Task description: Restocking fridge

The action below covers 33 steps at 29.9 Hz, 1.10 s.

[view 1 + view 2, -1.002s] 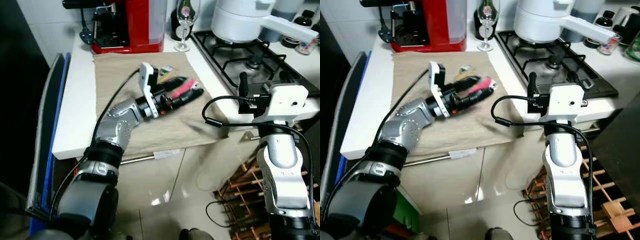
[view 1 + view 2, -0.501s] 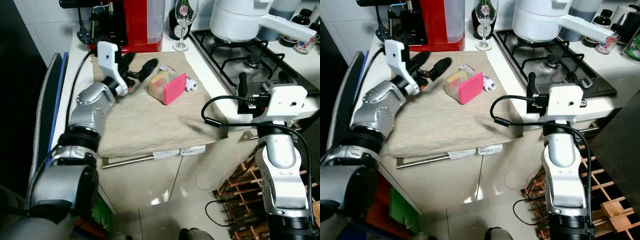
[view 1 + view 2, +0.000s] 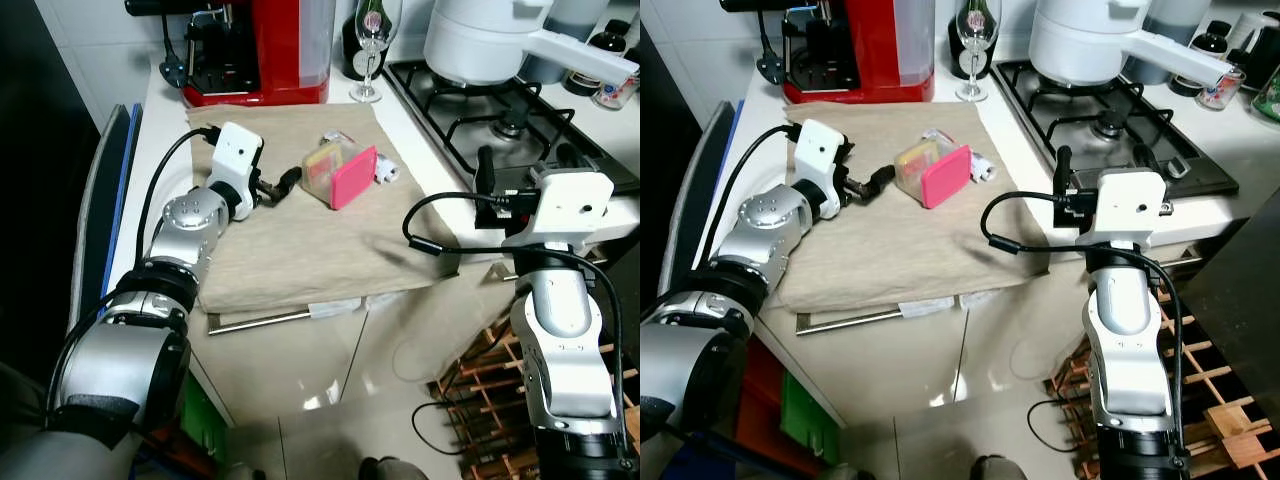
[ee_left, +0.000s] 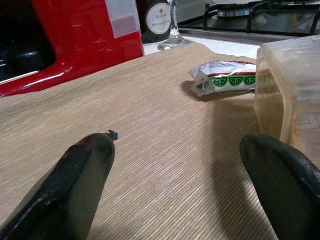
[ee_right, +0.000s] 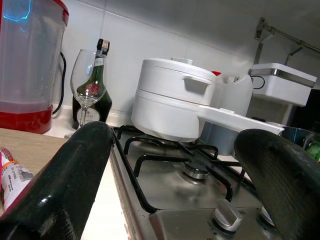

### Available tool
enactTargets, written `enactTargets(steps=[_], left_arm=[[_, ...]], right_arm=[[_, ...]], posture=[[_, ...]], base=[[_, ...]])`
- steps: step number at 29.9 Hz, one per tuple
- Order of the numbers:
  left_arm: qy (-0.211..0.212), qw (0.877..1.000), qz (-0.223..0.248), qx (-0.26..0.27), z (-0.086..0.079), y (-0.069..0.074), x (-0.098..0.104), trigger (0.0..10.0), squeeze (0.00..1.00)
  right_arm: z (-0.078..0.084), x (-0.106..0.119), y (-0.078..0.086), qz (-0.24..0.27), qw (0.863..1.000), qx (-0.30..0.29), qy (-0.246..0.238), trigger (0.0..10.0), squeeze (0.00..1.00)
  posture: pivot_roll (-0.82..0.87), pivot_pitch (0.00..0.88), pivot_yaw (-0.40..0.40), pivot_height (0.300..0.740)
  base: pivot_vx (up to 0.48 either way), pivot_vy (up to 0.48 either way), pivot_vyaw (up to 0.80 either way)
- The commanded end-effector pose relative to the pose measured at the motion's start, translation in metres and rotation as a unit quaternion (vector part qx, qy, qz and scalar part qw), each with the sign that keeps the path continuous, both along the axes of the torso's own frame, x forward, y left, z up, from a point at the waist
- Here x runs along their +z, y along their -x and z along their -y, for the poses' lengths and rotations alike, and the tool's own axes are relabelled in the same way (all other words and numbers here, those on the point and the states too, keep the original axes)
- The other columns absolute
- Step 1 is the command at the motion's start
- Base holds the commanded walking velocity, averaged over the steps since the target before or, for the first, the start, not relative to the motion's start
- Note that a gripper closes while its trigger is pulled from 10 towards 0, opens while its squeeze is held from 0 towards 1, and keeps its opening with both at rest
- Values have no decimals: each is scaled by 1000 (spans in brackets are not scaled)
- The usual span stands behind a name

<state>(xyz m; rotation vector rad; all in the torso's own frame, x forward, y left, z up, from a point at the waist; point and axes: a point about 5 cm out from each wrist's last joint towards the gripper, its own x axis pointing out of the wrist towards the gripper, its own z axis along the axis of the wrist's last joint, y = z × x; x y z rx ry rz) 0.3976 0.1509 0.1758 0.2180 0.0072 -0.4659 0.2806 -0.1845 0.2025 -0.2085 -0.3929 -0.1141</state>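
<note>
Food container (image 3: 338, 174) | clear, pink lid, on its side | left gripper (image 3: 283, 183) fingers apart, empty

On the beige cloth (image 3: 290, 250) that covers the counter (image 3: 160, 210) lie one clear food container with a pink lid (image 3: 340, 172) and, just behind it, one small white snack packet (image 4: 226, 82). Beyond the cloth stand one red coffee machine (image 3: 262, 50), one wine glass (image 3: 372, 45) and one dark bottle (image 5: 92, 95). One white pot (image 3: 490, 40) sits on the one gas hob (image 3: 510, 130) beside the cloth.
</note>
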Motion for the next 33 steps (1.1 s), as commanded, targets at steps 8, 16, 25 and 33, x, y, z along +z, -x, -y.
enactTargets(steps=[8, 16, 25, 33], left_arm=[[-7, 1000, 9, -2, 3, -2, 6, 10000, 0], [-7, 1000, 9, -2, 3, -2, 6, 10000, 0], [-7, 1000, 9, -11, 7, -2, 5, 10000, 0], [124, 960, 52, -244, 79, 31, 29, 10000, 0]], right_arm=[[1, 2, -1, 7, 1000, -1, -1, 10000, 208], [1, 2, -1, 7, 1000, -1, -1, 10000, 208], [1, 2, -1, 7, 1000, -1, -1, 10000, 208], [-1, 1, -3, 8, 1000, 1, -2, 10000, 212]], posture=[[-203, 33, 14, 740], [-203, 33, 14, 740], [-203, 33, 14, 740], [-195, 12, 19, 740]], base=[[0, 0, 0], [0, 0, 0], [0, 0, 0], [0, 0, 0]])
